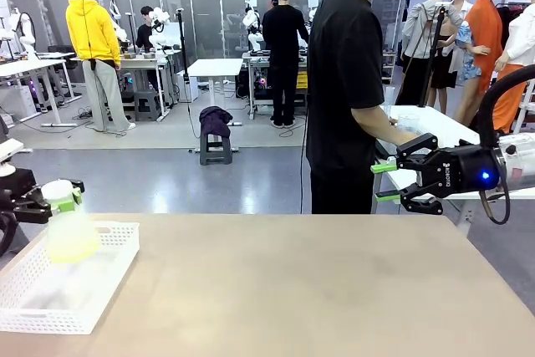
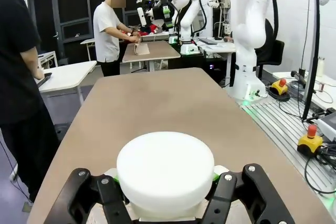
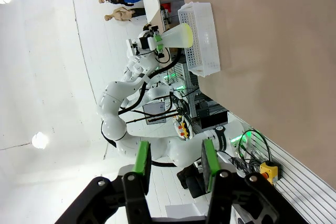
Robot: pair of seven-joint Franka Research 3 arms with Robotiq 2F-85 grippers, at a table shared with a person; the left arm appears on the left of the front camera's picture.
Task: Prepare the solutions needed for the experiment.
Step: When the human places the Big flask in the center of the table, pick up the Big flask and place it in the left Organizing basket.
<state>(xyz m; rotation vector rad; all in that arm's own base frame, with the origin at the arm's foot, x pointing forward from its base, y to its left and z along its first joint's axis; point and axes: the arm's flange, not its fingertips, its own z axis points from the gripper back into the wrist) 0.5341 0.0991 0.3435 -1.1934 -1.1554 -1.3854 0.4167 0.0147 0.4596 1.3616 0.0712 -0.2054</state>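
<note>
Gripping a flask (image 1: pixel 67 227) of yellow-green liquid (image 1: pixel 71 244) by its white-capped neck, our left gripper (image 1: pixel 52 202) holds it above the white basket (image 1: pixel 109 277) at the table's (image 1: pixel 318 290) left edge. Our right gripper (image 1: pixel 386 181) hangs empty beyond the far right edge, fingers parted, near the person (image 1: pixel 347 81).

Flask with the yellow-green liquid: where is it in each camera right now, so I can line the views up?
Front view: flask far left, held above the white basket by the left gripper.
Left wrist view: its white cap bottom centre, between the fingers.
Right wrist view: the flask upper centre, lying sideways beside the basket.
Shared landmark: the brown table.
</note>
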